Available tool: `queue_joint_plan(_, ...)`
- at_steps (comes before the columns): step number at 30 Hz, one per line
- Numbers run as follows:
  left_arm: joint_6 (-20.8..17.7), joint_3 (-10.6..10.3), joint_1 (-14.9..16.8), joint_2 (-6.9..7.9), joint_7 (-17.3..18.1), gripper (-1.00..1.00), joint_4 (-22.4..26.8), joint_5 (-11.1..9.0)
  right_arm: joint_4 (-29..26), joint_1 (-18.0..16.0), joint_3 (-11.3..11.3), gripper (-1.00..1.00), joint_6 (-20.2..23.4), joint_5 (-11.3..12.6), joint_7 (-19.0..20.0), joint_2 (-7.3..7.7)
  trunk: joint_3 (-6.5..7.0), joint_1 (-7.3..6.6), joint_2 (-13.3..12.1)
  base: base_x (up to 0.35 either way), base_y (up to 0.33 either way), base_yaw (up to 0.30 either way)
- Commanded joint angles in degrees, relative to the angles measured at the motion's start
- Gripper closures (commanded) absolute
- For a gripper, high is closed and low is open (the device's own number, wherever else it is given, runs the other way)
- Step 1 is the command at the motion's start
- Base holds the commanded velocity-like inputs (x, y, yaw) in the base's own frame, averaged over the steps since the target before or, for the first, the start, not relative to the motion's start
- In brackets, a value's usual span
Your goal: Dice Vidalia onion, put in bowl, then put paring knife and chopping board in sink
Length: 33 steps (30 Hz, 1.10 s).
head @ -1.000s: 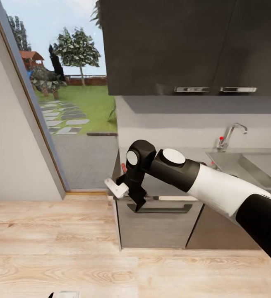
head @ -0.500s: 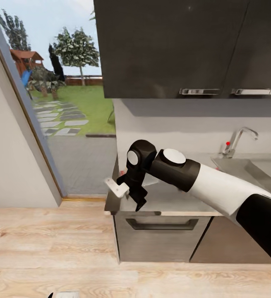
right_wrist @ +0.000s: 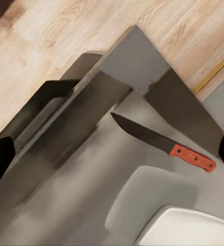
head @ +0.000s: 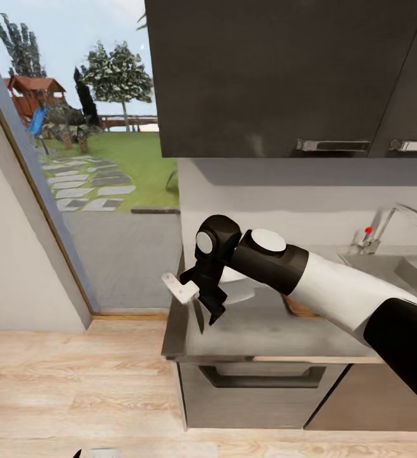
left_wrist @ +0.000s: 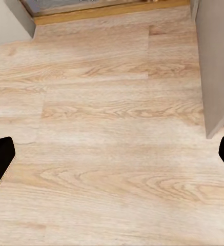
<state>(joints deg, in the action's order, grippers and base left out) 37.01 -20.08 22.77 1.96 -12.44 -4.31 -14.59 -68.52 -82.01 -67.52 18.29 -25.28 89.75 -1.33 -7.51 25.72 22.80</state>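
red-handled paring knife [right_wrist: 165, 144], short dark blade, flat on grey countertop [right_wrist: 86, 195]

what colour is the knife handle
Red, with a dark blade; the knife shows best in the right wrist view, lying on the countertop.

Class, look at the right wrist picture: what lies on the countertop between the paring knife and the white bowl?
Nothing lies there. In the right wrist view, the stretch of countertop between the paring knife and the bowl is bare grey surface, apart from the bowl's shadow.
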Motion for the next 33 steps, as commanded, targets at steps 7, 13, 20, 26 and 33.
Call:
queue_joint_plan(7, 0.3, -0.5, 0.1, -0.05, -0.1, -1.00, -0.2, -0.3, 0.1, -0.1, -0.3, -1.00, 0.6, -0.2, 0.2, -0.04, -0.12, 0.07, 0.1, 0.280, 0.070, 0.000)
queue_joint_plan(13, 0.2, -0.5, 0.1, -0.09, -0.2, -1.00, -0.2, -0.3, 0.3, -0.1, -0.4, -1.00, 0.6, -0.2, 0.2, 0.01, -0.12, 0.07, 0.1, 0.203, -0.020, 0.000)
queue_joint_plan(20, -0.7, -0.5, 0.1, -0.11, -0.1, -1.00, -0.2, -0.3, 1.2, -0.1, -3.5, -1.00, 0.3, -0.2, 0.2, -0.11, -0.12, 0.07, 0.1, 0.112, -0.090, 0.000)
queue_joint_plan(26, -0.8, -0.5, 0.1, -0.12, -0.1, -1.00, -0.2, -0.3, 1.3, -0.1, -5.5, -1.00, 0.3, -0.3, 0.1, -0.54, -0.12, 0.07, 0.1, 0.036, -0.026, 0.000)
queue_joint_plan(33, -0.8, -0.5, 0.1, -0.05, -0.1, -1.00, -0.2, -0.3, 1.3, -0.1, -5.7, -1.00, 0.3, -0.3, 0.0, -0.77, -0.12, 0.07, 0.1, 0.064, 0.028, 0.000)
